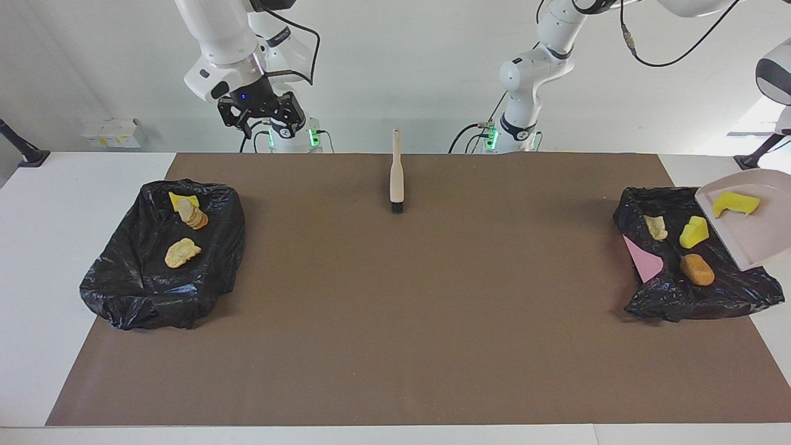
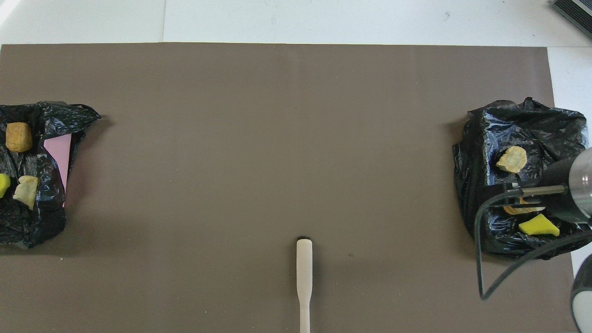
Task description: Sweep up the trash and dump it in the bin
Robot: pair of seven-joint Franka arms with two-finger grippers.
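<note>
Covering the white table [image 1: 80, 179], a brown mat [image 1: 408, 296]; right hand [image 1: 262, 117] open, left perhaps clamping the dustpan [image 1: 751, 232].

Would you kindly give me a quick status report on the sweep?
Right gripper open, raised near its base. Left gripper off-frame, shut; dustpan tilted over a bin. One yellow scrap on the pan, six binned. Brush lies at the mat's edge nearest the robots; nothing obstructing.

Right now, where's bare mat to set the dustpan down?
The brown mat is bare between the two black bin bags, apart from the beige wooden brush lying near the robots. Everything farther from the robots than the brush is free. Crowded: both bags hold scraps, and the pale pink dustpan with one yellow sponge chunk hangs over the bag at the left arm's end.
</note>
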